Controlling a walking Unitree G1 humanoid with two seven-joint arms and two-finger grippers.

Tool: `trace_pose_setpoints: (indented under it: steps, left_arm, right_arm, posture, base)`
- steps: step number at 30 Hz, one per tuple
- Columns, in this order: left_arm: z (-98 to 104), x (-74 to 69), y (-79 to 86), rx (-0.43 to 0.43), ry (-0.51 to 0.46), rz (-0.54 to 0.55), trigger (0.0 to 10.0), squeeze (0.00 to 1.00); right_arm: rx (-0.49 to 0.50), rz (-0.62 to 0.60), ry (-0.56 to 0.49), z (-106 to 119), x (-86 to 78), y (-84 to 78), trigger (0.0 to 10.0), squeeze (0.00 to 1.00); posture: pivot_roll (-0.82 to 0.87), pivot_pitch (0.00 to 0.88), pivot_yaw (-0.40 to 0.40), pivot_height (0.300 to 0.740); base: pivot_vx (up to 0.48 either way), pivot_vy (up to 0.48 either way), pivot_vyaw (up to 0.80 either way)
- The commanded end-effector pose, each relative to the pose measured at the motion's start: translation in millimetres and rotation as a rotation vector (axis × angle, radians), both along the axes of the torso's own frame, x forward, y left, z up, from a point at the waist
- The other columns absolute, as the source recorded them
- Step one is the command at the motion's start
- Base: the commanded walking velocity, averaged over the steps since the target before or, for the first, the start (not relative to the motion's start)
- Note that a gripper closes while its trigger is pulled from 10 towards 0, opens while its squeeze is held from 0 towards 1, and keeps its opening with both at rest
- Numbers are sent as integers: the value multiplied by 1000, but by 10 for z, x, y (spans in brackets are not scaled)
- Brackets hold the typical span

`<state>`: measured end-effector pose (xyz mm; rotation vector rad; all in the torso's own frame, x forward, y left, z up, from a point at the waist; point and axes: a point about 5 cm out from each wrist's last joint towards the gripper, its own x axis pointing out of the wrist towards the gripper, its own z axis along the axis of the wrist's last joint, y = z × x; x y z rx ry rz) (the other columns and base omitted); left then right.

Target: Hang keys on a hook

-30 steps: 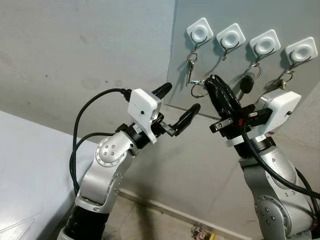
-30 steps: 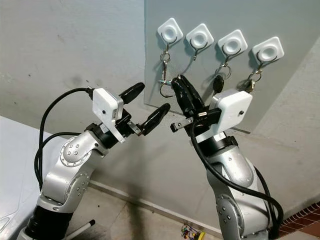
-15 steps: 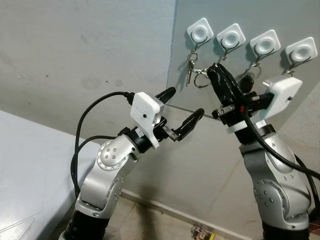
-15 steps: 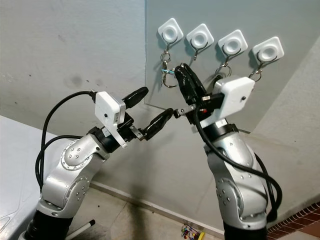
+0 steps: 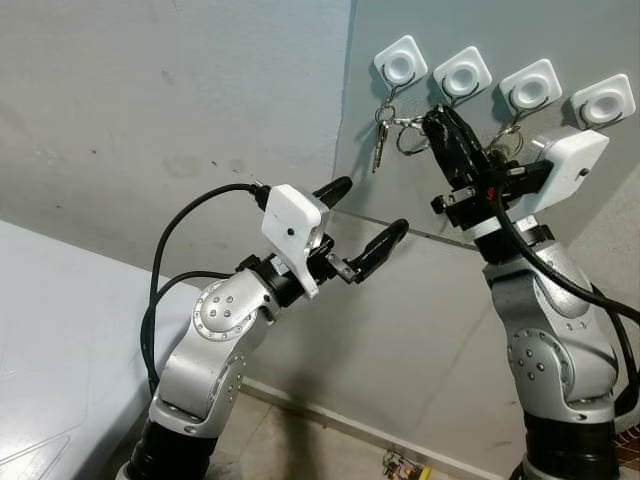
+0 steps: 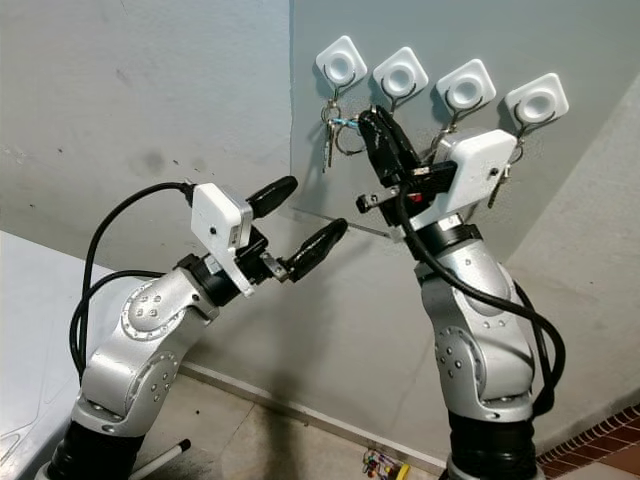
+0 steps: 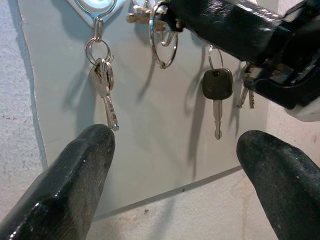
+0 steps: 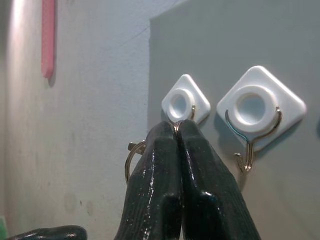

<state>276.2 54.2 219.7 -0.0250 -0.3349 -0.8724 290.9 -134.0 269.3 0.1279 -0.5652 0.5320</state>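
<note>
Key ring (image 5: 410, 138) pinched at right pincer (image 5: 432, 122) tips, below second hook (image 5: 461, 75).

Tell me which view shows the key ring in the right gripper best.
The left wrist view: the key ring hangs in full profile from the right gripper. Both eye views show it small; in the right wrist view the fingers hide most of it.

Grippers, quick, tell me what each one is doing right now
Left gripper: jaws open, holding nothing, below the hooks.
Right gripper: jaws shut on the key ring, up by the second hook.
</note>
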Motion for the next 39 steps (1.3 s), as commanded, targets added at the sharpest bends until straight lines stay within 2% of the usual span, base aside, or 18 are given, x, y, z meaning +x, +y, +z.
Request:
trace_pose_setpoints:
  steps: [1,13,26,39]
  left_arm:
    - [69,-32,-26,3,-28,-19,10000,0]
    - [82,-29,-33,-3,-27,-19,10000,0]
    - [95,-31,-44,-4,-28,-21,10000,0]
    - [89,-40,-38,-2,-26,-20,10000,0]
  right_arm:
    - [3,-2,-37,82,9,-38,10000,0]
    - [21,12,-61,183,134,-133,10000,0]
    - [7,32,-70,257,247,-358,10000,0]
    - [-11,29,-62,201,195,-434,10000,0]
  posture:
    - [-45,41,-32,711]
    - [-41,45,-29,711]
    - [-43,50,-28,711]
    - [-42,51,-25,711]
  base:
    - [0,0,0]
    - [0,0,0]
    - [0,0,0]
    - [0,0,0]
